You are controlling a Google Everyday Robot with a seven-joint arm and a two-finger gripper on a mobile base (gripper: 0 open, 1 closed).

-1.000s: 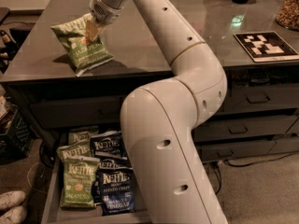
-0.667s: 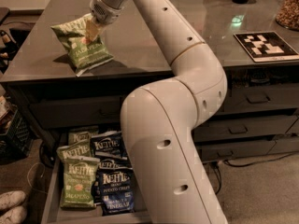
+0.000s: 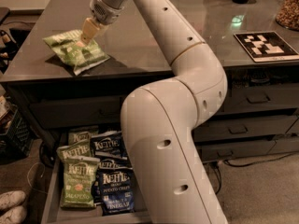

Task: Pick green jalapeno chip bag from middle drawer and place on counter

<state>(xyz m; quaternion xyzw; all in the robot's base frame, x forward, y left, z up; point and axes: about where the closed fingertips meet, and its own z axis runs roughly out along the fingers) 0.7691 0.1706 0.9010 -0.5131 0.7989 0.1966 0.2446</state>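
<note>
The chip bag (image 3: 77,54) is laid on the counter (image 3: 145,41), as tasked. The gripper (image 3: 87,35) is set upon it; its grip cannot be told.

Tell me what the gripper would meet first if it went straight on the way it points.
The green bag on the counter. The gripper points down at it and seems to touch its top, though depth is unclear.
</note>
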